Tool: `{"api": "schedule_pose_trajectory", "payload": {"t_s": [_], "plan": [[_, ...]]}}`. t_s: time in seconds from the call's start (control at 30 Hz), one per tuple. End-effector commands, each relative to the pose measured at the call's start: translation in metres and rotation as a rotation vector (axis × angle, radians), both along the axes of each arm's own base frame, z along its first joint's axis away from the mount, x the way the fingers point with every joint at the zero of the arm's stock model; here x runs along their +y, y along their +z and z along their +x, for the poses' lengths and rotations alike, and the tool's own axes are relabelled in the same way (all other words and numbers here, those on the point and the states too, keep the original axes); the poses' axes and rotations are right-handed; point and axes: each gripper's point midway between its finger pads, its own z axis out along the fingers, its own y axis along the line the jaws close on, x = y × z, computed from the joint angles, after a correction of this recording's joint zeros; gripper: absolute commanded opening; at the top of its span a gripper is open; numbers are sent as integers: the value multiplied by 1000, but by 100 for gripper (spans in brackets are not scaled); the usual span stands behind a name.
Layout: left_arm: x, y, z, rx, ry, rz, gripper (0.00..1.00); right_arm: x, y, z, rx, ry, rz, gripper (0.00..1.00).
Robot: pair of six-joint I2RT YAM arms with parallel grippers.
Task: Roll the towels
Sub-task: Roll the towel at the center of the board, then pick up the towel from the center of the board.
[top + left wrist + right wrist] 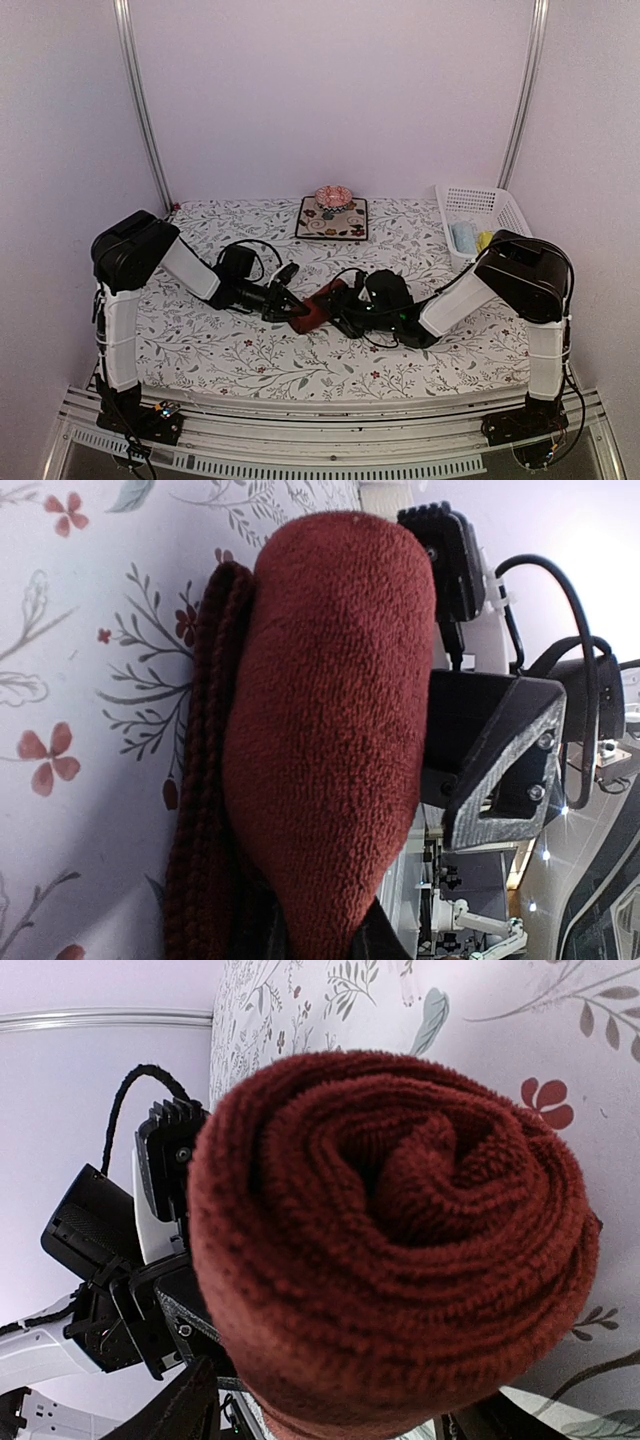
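A: Gripper by gripper, what is held?

B: The right gripper (345, 312) is seen clamped around the spiral end of the dark red towel (315, 305). For the left gripper (287, 298), grip or gap cannot be told.

A: Where is the roll placed?

B: It is laid at the middle of the bench (200, 350), between both grippers. Its long axis is pointed at the right gripper, so any final tightening is judged best done from that end.

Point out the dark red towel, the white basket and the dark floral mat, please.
dark red towel (390, 1240): right wrist view, centre of the rolled end.
white basket (482, 200): top external view, its far wall.
dark floral mat (335, 228): top external view, bare near part.
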Motion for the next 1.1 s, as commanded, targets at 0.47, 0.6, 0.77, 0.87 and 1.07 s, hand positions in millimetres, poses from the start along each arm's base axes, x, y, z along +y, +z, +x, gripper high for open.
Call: {"api": "schedule_pose_trajectory", "payload": {"t_s": [0.47, 0.6, 0.77, 0.87, 1.07], "plan": [[21, -48, -7, 192, 83, 62, 13, 12, -20, 16, -6, -7, -68, 62], [21, -52, -8, 193, 82, 72, 14, 13, -22, 19, -6, -6, -69, 58], [19, -57, -12, 205, 70, 75, 15, 17, -23, 23, -16, 4, -71, 57], [18, -57, -13, 212, 65, 71, 16, 18, -21, 26, -27, 8, -68, 57], [18, -57, -15, 213, 58, 67, 17, 23, -22, 30, -36, 16, -66, 54]]}}
